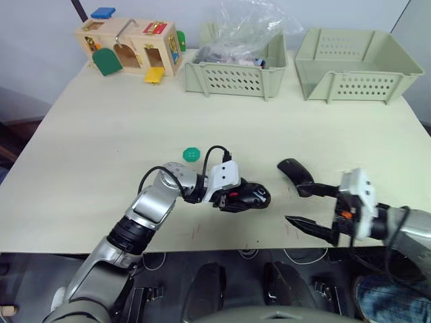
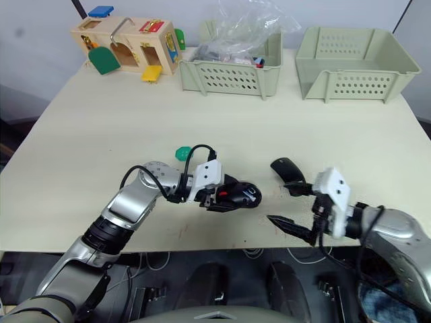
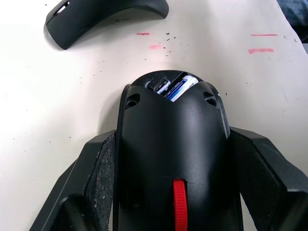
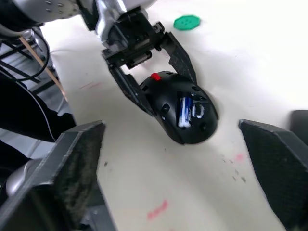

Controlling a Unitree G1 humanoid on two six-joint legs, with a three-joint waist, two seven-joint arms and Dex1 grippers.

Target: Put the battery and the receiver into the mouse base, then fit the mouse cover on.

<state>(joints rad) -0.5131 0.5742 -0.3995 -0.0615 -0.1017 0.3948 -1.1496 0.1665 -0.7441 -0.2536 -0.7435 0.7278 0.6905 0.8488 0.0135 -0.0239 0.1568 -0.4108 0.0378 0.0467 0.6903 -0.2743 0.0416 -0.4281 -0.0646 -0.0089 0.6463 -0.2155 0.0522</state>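
Observation:
My left gripper is shut on the black mouse base, one finger on each of its sides, and the base rests on the table. Its red wheel points toward the wrist. The blue-and-silver battery lies in the base's open recess, and its end shows in the left wrist view. The glossy black mouse cover lies on the table just right of the base. My right gripper is open, above the table beside the cover and facing the base. The receiver is hidden.
A green round disc lies just behind my left wrist. At the back edge stand a wooden latch box, a beige bin holding a plastic bag, and a second beige bin.

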